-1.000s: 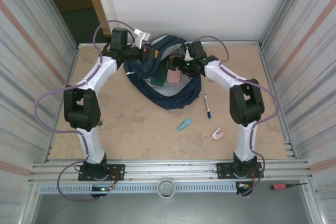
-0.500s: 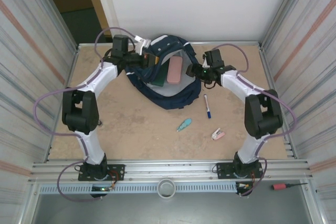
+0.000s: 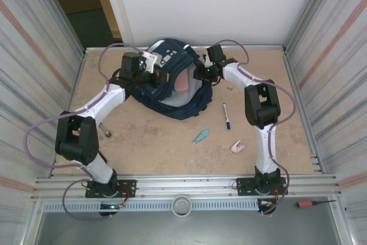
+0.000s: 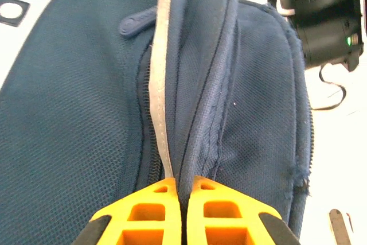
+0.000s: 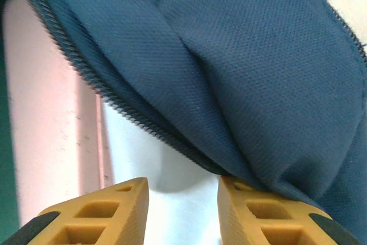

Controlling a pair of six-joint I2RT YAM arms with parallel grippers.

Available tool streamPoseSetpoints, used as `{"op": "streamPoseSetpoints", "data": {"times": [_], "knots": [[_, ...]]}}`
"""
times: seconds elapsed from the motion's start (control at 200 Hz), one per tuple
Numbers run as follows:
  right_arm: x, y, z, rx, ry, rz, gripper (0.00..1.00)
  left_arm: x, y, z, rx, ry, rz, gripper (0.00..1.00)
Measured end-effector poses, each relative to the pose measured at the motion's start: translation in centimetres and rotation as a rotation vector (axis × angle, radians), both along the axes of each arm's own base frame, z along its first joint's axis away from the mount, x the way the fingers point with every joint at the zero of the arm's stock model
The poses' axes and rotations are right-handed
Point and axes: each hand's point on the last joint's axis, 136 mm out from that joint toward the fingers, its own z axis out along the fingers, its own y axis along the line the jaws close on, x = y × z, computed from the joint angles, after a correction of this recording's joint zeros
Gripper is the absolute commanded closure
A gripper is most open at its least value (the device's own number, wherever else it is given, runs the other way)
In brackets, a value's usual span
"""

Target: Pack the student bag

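Note:
The student bag (image 3: 167, 54), navy with white patches, stands at the back middle of the table, its mouth half open. A pink flat thing (image 3: 182, 81) shows inside against the white lining. My left gripper (image 3: 151, 68) is on the bag's left side; in the left wrist view its orange fingertips (image 4: 182, 185) are shut on a fold of the bag (image 4: 69, 113) beside a grey strip and zip. My right gripper (image 3: 199, 73) is at the bag's right rim. Its jaws (image 5: 183, 190) stand apart over the white lining, with the zip edge of the bag (image 5: 258, 55) resting on the right finger.
On the table in front of the bag lie a blue pen (image 3: 226, 116), a small teal thing (image 3: 200, 136) and a small pink and white thing (image 3: 238, 147). A small dark item (image 3: 107, 133) lies by the left arm. Metal walls close in both sides.
The right gripper has come back to the bag's right rim and its jaws have narrowed. The bag's top flap has been drawn over, hiding the green thing. The left arm's elbow swung outward.

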Motion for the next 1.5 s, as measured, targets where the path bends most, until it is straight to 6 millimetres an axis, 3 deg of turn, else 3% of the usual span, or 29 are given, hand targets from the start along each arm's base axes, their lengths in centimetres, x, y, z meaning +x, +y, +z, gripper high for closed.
{"op": "streamPoseSetpoints", "data": {"times": [0.11,0.205,0.271,0.426,0.501,0.556,0.611,0.736,0.842,0.927,1.002,1.127,1.272,1.503], "knots": [[1.5,1.1,1.8,0.053,-0.043,0.047,0.65,0.3,-0.8,-0.4,0.009,0.011,0.058,0.95],[1.8,-0.1,2.9,0.081,-0.052,0.036,0.63,1.2,-1.7,-0.7,0.009,0.022,0.092,0.92],[1.5,-2.5,3.0,0.089,-0.040,-0.004,0.62,2.7,-2.7,-0.7,0.002,0.027,0.103,0.85],[-1.5,-10.5,3.0,0.068,-0.001,-0.163,0.56,4.7,-4.4,0.1,-0.006,-0.002,0.090,0.56],[-3.5,-12.0,3.9,0.051,-0.018,-0.204,0.51,4.5,-3.7,0.7,0.007,-0.027,0.109,0.47],[-5.0,-11.2,5.1,0.046,-0.050,-0.193,0.50,3.6,-2.2,0.9,0.020,-0.040,0.139,0.42],[-6.5,-9.1,6.3,0.050,-0.091,-0.148,0.49,2.4,0.0,0.6,0.022,-0.037,0.187,0.40],[-9.9,-0.7,8.4,0.090,-0.169,0.038,0.50,0.8,9.0,-1.4,-0.026,0.023,0.410,0.38],[-13.0,5.9,7.8,0.119,-0.167,0.194,0.56,0.9,16.1,-4.6,-0.075,0.126,0.608,0.37],[-14.0,8.8,6.0,0.118,-0.139,0.254,0.59,1.0,18.0,-6.8,-0.100,0.204,0.663,0.37],[-13.9,9.2,3.7,0.099,-0.099,0.253,0.61,1.1,17.4,-8.1,-0.113,0.253,0.645,0.37],[-12.9,8.0,0.9,0.069,-0.045,0.209,0.64,1.6,16.5,-10.3,-0.114,0.320,0.618,0.38],[-11.6,6.5,0.6,0.052,-0.055,0.172,0.67,2.3,15.9,-11.9,-0.112,0.364,0.602,0.39],[-9.7,3.3,0.2,-0.019,-0.100,0.169,0.71,2.4,14.9,-12.9,-0.109,0.389,0.587,0.46]]}}
